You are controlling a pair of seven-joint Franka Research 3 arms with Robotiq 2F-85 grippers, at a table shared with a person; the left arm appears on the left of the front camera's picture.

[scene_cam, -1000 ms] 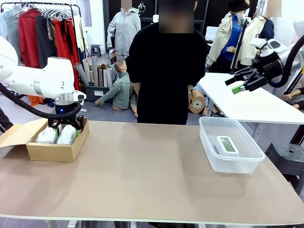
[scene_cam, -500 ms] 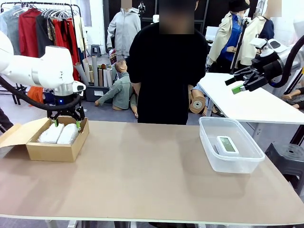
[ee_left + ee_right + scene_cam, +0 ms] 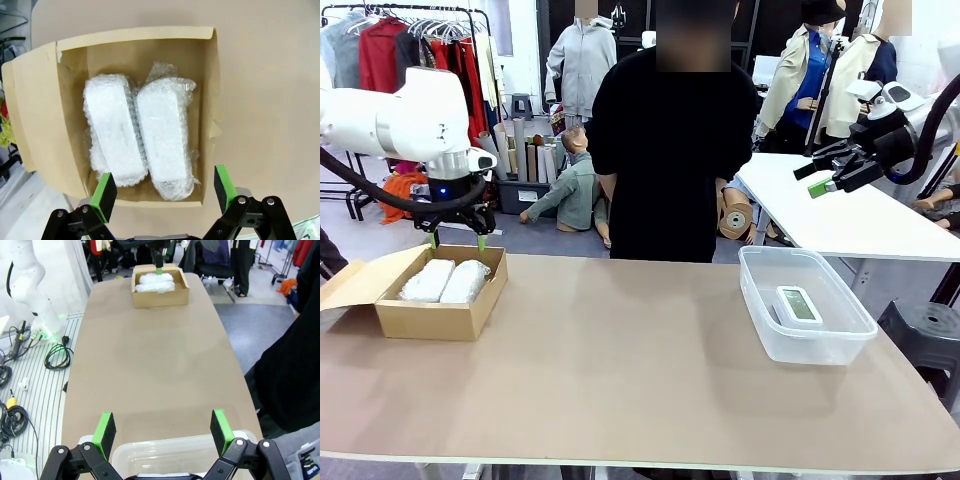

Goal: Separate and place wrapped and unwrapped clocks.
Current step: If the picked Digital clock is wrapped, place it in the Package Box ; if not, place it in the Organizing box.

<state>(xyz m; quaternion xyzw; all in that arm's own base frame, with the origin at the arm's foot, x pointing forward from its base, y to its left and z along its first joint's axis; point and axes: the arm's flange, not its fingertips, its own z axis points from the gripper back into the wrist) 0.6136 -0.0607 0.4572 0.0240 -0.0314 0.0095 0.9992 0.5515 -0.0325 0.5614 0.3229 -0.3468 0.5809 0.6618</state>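
You have two wrapped clocks (image 3: 137, 135) in crinkled, glossy clear bubble wrap over white, lying in a matt brown cardboard box (image 3: 42, 105) with raw paper edges. Your bare clock (image 3: 799, 304) is smooth white plastic with a grey screen, inside a clear glossy plastic tub (image 3: 840, 340). The table (image 3: 640, 370) is matt, smooth beige.

On your left, the brown cardboard box (image 3: 440, 300) sits on the tan rectangular table (image 3: 640, 370) near its far left corner. In it lie the two white bubble-wrapped clocks (image 3: 137, 132), side by side and touching. Your left gripper (image 3: 455, 237) hangs directly above the box, apart from both, jaws spread wide. On your right, the clear plastic tub (image 3: 805, 310) stands near the table's far right edge, with the bare white rounded-rectangular digital clock (image 3: 798, 305) lying in it. Your right gripper (image 3: 820, 178) is high above and behind the tub, jaws apart. The person in the black top (image 3: 670, 150) stands behind the table's far edge, between box and tub.
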